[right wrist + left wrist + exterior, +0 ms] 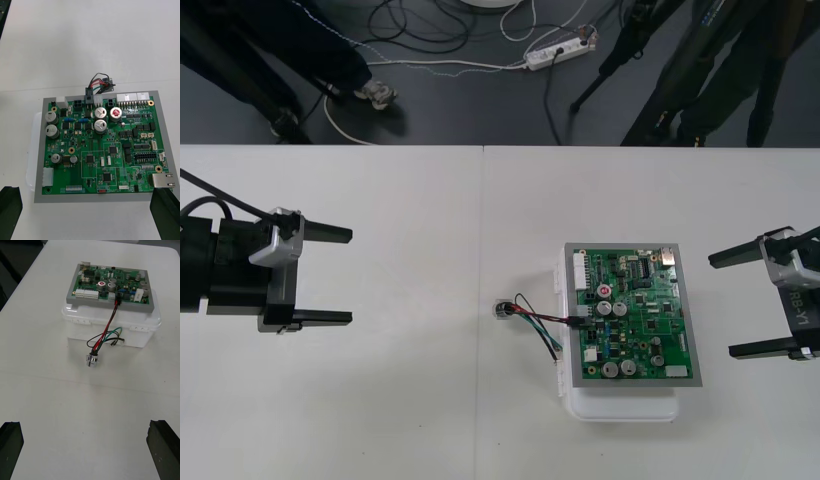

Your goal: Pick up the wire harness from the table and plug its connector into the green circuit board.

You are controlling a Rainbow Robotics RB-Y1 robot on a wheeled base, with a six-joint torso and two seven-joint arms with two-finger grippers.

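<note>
The left gripper (348, 276) is held over the table (380, 420) at its own side, with its fingers wide apart and nothing between them. Beyond a stretch of bare table, the metal socket (92, 360) of the harness is found lying on the table, near the white base (142, 337). From the socket the wires (106, 332) are led up to the black plug (117, 299), which appears to be seated in a connector at the edge of the green board (112, 281). Farthest, past the board, the right gripper (721, 305) is moving slowly, fingers spread and empty. The plugging step is judged to be done. Next, only a check of the seating is called for. If the plug is found loose, a straight push into the connector would be needed.
</note>
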